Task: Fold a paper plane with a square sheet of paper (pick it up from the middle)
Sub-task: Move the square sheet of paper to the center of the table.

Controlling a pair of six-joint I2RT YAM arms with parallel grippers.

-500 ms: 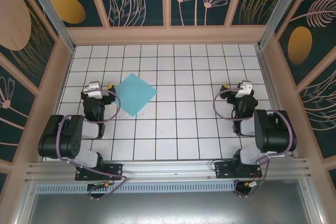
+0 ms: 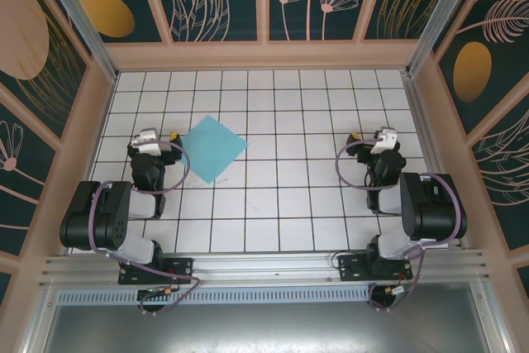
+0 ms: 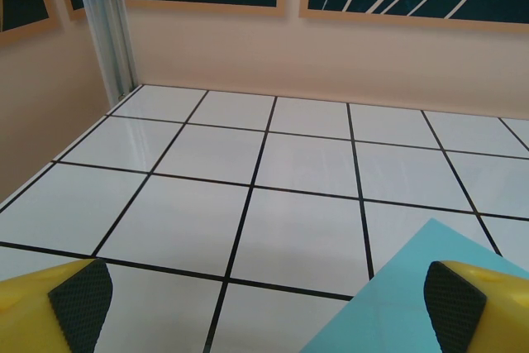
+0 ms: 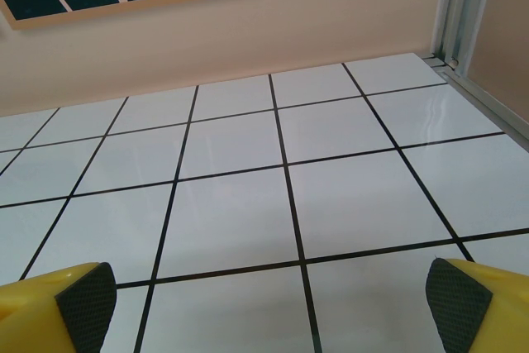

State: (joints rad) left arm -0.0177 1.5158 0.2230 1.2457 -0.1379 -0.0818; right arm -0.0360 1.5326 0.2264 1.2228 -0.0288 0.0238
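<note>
A turquoise square sheet of paper lies flat and unfolded on the white tiled table, turned like a diamond, left of the middle. It has no paper plane shape. My left gripper hovers low just left of the sheet's left corner, open and empty. In the left wrist view the left gripper has nothing between its pads, and the sheet of paper reaches under the right fingertip. My right gripper is far to the right, open over bare tiles. The right gripper holds nothing.
Low beige walls with patterned panels enclose the table on three sides. Metal posts stand in the back corners. Both arm bases sit on the rail at the near edge.
</note>
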